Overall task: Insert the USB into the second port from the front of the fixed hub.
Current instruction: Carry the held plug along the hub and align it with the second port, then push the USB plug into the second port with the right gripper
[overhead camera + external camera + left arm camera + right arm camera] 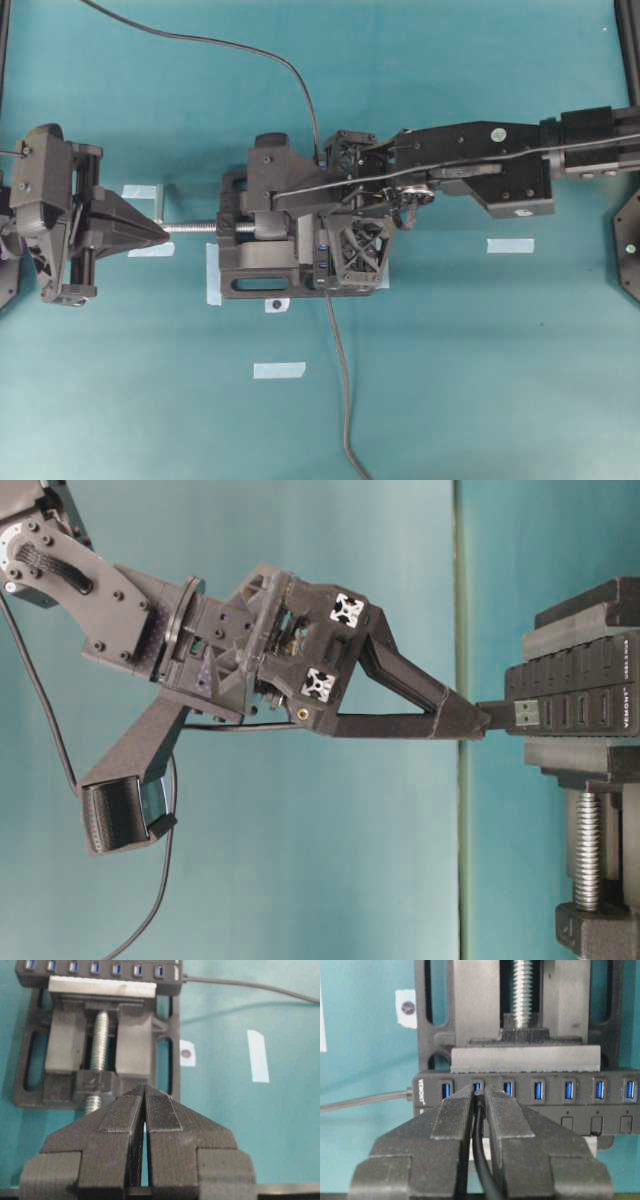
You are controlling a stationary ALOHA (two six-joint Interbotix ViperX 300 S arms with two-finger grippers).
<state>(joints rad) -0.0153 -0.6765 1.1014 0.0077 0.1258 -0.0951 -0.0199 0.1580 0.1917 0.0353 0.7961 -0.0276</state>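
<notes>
In the right wrist view we find the right hand clamped on the USB, a small dark plug whose thin dark cable runs back between the fingers. Its tip is outside the second port from the labelled end of the fixed hub, in front of the hub's side. The hub is a narrow black bar with a row of blue ports, gripped in a black vise with a silver screw. Farther off, the left hand hovers over the teal surface, fingers pressed together, holding nothing.
</notes>
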